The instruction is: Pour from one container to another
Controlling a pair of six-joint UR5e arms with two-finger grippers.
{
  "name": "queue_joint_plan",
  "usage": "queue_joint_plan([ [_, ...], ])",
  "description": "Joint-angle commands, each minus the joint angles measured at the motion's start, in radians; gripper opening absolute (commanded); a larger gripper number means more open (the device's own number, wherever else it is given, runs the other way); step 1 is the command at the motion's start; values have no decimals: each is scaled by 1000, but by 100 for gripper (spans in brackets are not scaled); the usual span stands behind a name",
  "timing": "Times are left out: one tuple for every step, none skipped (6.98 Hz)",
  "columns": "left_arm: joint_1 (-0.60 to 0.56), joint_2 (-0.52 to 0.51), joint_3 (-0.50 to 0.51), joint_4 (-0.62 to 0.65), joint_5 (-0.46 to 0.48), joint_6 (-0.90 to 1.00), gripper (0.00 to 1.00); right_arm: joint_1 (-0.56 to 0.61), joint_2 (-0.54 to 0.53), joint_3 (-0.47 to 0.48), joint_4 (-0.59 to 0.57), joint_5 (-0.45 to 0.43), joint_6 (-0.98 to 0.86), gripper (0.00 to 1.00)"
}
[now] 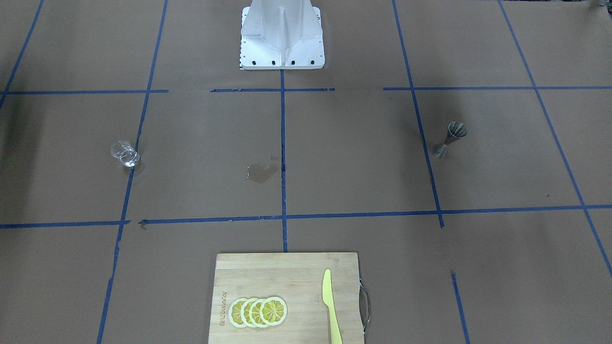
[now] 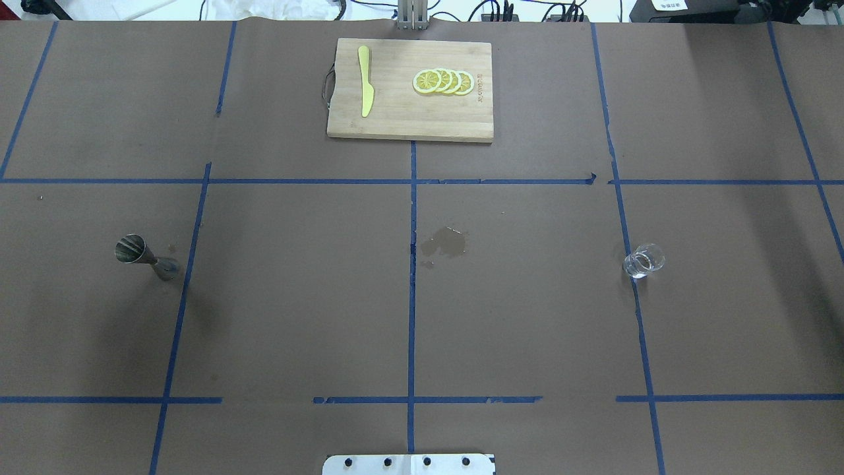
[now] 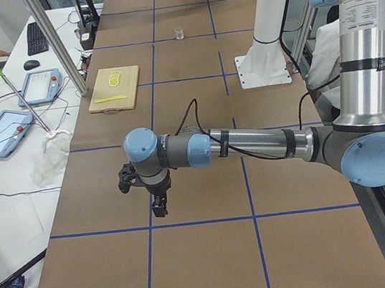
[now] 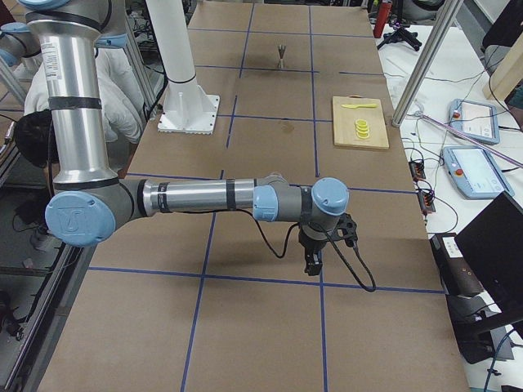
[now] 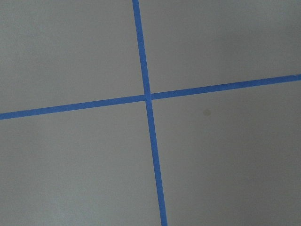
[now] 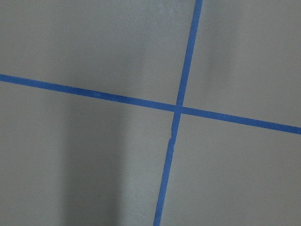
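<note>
Claws first: left claw point(image 3: 160, 208) and right claw point(image 4: 313, 263) both hang over the bare bench point(image 2: 297, 316) pointing down, and both are spread wide open. Meanwhile the glass cup point(image 2: 644, 260) stands upright well apart from the left claw, and the jigger point(image 2: 145, 256) stands upright well apart from the right claw. Between cup and jigger there's a wet patch point(image 2: 445, 243)
</note>
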Motion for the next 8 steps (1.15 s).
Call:
queue_joint_plan([
  [1,-8,2,-16,-1,1,100,0,0,5,0,19,0,100],
  [1,0,3,-95,-15,7,100,0,-1,6,0,22,0,100],
  [3,18,8,-143,-47,1,100,0,0,6,0,22,0,100],
  [3,25,14,-148,-91,1,100,0,0,5,0,22,-1,100],
  [3,25,11,-148,-92,-27,100,0,0,8,0,22,-2,100],
  [4,22,12,-180,-92,-51,100,0,-1,9,0,26,0,100],
  [6,25,14,-218,-90,-48,100,0,-1,9,0,27,-1,100],
  [12,25,14,-298,-87,-51,100,0,-1,9,0,27,-2,100],
])
